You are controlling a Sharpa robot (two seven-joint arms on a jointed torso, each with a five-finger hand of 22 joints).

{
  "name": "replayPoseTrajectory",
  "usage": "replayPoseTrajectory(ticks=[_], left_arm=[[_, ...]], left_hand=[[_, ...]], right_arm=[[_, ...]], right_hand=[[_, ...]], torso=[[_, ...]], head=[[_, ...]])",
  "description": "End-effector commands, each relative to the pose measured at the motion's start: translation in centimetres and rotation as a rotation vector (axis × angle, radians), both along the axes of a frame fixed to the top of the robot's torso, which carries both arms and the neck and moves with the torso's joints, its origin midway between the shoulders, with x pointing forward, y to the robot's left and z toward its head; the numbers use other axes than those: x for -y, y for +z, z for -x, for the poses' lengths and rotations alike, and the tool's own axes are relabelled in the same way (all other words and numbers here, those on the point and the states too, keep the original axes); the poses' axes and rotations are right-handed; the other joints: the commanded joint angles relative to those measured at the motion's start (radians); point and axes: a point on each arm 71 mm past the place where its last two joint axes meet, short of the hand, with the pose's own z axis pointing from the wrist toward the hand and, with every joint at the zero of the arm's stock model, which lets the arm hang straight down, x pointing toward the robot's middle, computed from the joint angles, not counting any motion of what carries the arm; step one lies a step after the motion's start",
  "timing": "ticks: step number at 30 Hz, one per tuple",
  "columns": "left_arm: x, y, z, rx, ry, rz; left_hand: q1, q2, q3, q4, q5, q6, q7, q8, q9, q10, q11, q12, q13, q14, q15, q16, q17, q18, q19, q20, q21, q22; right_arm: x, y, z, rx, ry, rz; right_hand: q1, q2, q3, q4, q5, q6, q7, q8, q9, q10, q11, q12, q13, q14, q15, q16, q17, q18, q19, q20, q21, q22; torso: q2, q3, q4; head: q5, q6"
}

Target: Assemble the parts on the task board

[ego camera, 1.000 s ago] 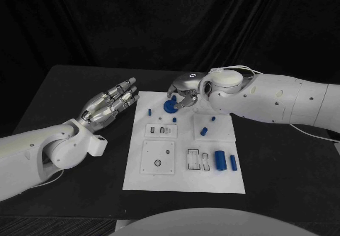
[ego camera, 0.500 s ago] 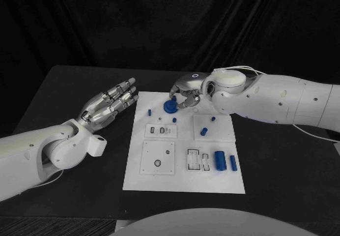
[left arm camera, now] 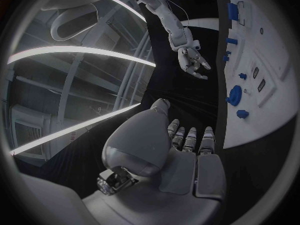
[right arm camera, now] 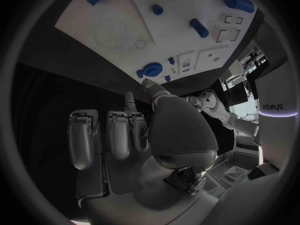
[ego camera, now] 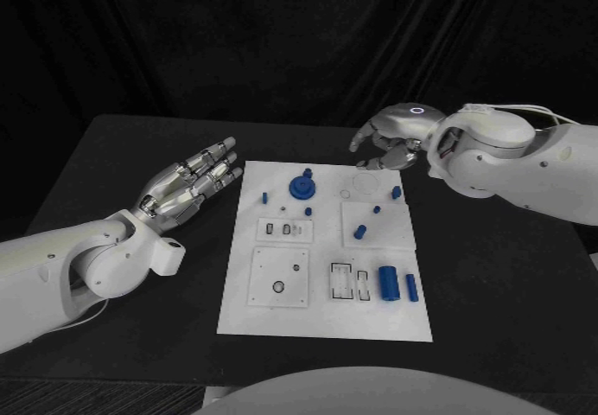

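In the head view the right hand (ego camera: 389, 143) hangs over the black surface (ego camera: 112, 164) just past the far edge of the task board (ego camera: 321, 322), its fingers loosely curled and holding nothing; the round blue part (ego camera: 301, 186) stands on the board, apart from that hand, toward the left arm's side of it. The left hand (ego camera: 196, 181) hovers flat beside the board's edge, fingers spread and empty. I judge the round part placed and a fresh pick due: the next move calls for reaching one of the loose blue cylinders (ego camera: 388, 278) lying nearer the robot than the right hand and closing cleanly on it. The left wrist view shows the left hand (left arm camera: 181, 150) with fingers straight and released, the board (left arm camera: 275, 100) past its fingertips, the round part (left arm camera: 235, 94) on it. The right wrist view shows the right hand (right arm camera: 125, 135) empty, the board (right arm camera: 187, 15) beyond its fingers, the round part (right arm camera: 152, 69) near its edge. Dark curtains hang behind the surface.
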Motion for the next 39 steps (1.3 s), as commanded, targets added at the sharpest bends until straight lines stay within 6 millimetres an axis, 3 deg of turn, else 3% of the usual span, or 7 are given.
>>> replayPoseTrajectory(ticks=[1, 3, 9, 13, 19, 27, 39], left_arm=[[0.2, 0.2, 0.1, 0.011, -0.012, 0.006], [0.3, 0.2, 0.1, 0.011, -0.014, 0.007], [0.3, 0.2, 0.1, 0.011, -0.015, 0.007], [0.3, 0.1, 0.0, 0.01, -0.016, 0.007], [0.5, 0.1, -0.1, 0.011, -0.02, 0.009], [0.6, 0.1, -0.1, 0.01, -0.023, 0.01], [0.5, 0.0, -0.1, 0.01, -0.024, 0.01]], left_hand=[[0.004, -0.006, 0.0, -0.006, 0.004, 0.003, 0.004, 0.003, 0.001, -0.001, 0.008, -0.007, -0.002, 0.001, 0.006, -0.004, -0.001, 0.017, 0.001, 0.009, -0.006, -0.001], [0.004, -0.006, 0.0, -0.006, 0.004, 0.003, 0.004, 0.003, 0.001, -0.001, 0.008, -0.007, -0.002, 0.001, 0.006, -0.004, -0.001, 0.017, 0.001, 0.009, -0.006, -0.001], [0.003, -0.006, 0.0, -0.006, 0.004, 0.003, 0.004, 0.003, 0.001, -0.001, 0.008, -0.007, -0.002, 0.001, 0.006, -0.004, -0.001, 0.017, 0.001, 0.009, -0.006, -0.001], [0.003, -0.006, 0.0, -0.006, 0.004, 0.002, 0.004, 0.003, 0.001, -0.001, 0.008, -0.007, -0.002, 0.001, 0.007, -0.004, -0.001, 0.017, 0.001, 0.009, -0.006, -0.001], [0.004, -0.006, 0.0, -0.007, 0.004, 0.001, 0.004, 0.003, 0.001, -0.001, 0.008, -0.007, -0.002, 0.001, 0.007, -0.004, -0.001, 0.017, 0.001, 0.009, -0.006, -0.001], [0.004, -0.006, 0.001, -0.007, 0.005, 0.001, 0.004, 0.003, 0.001, -0.001, 0.008, -0.007, -0.002, 0.001, 0.007, -0.004, -0.001, 0.017, 0.001, 0.01, -0.006, -0.001], [0.004, -0.006, 0.001, -0.008, 0.006, 0.001, 0.004, 0.003, 0.001, -0.001, 0.009, -0.007, -0.002, 0.001, 0.008, -0.004, -0.001, 0.017, 0.001, 0.01, -0.006, -0.001]], right_arm=[[1.5, 0.5, 0.7, 0.044, -0.06, -0.034], [2.6, 0.3, 1.2, 0.043, -0.084, -0.04], [5.7, -1.0, 2.7, 0.04, -0.14, -0.06], [7.3, -2.1, 3.3, 0.026, -0.172, -0.06], [8.3, -3.5, 3.6, -0.006, -0.198, -0.046], [8.9, -5.1, 3.6, -0.043, -0.22, -0.026], [9.2, -6.3, 2.9, -0.075, -0.24, 0.001]], right_hand=[[-0.013, -0.003, -0.01, 0.004, -0.01, 0.009, 0.0, 0.006, 0.002, 0.106, -0.005, 0.003, 0.263, 0.105, -0.011, 0.003, 0.263, -0.016, 0.106, -0.009, 0.003, 0.263], [-0.018, -0.012, -0.023, 0.019, -0.043, 0.002, -0.004, 0.006, 0.002, 0.106, -0.008, 0.003, 0.263, 0.105, -0.012, 0.003, 0.263, -0.016, 0.106, -0.01, 0.003, 0.263], [-0.021, -0.021, -0.033, 0.034, -0.054, 0.002, -0.007, 0.007, 0.003, 0.106, -0.01, 0.003, 0.263, 0.105, -0.014, 0.003, 0.263, -0.016, 0.106, -0.012, 0.003, 0.263], [-0.012, -0.032, -0.039, 0.048, -0.066, -0.003, -0.011, 0.007, 0.004, 0.106, -0.013, 0.003, 0.263, 0.105, -0.016, 0.003, 0.263, -0.016, 0.106, -0.014, 0.003, 0.263], [0.004, -0.045, -0.047, 0.074, -0.076, -0.02, -0.014, 0.002, 0.003, 0.106, -0.016, 0.003, 0.263, 0.105, -0.019, 0.003, 0.263, -0.016, 0.106, -0.017, 0.003, 0.263], [0.009, -0.046, -0.048, 0.08, -0.078, -0.024, -0.014, 0.002, 0.003, 0.106, -0.016, 0.003, 0.263, 0.105, -0.02, 0.003, 0.263, -0.016, 0.106, -0.017, 0.003, 0.263], [0.038, -0.047, -0.046, 0.093, -0.061, -0.029, -0.01, 0.004, 0.005, 0.106, -0.014, 0.003, 0.263, 0.105, -0.019, 0.003, 0.263, -0.016, 0.106, -0.017, 0.003, 0.263]], torso=[[-0.001, -0.0008, -0.0016], [-0.001, -0.0005, -0.0005], [-0.001, -0.0001, 0.0006], [0.001, 0.0005, 0.0], [0.001, 0.0011, 0.0018], [-0.001, 0.0023, -0.0005], [0.0, 0.0005, 0.0026]], head=[[-0.007, -0.001], [-0.008, 0.0], [-0.014, -0.001], [-0.013, 0.007], [-0.019, 0.01], [-0.014, 0.007], [-0.016, 0.008]])
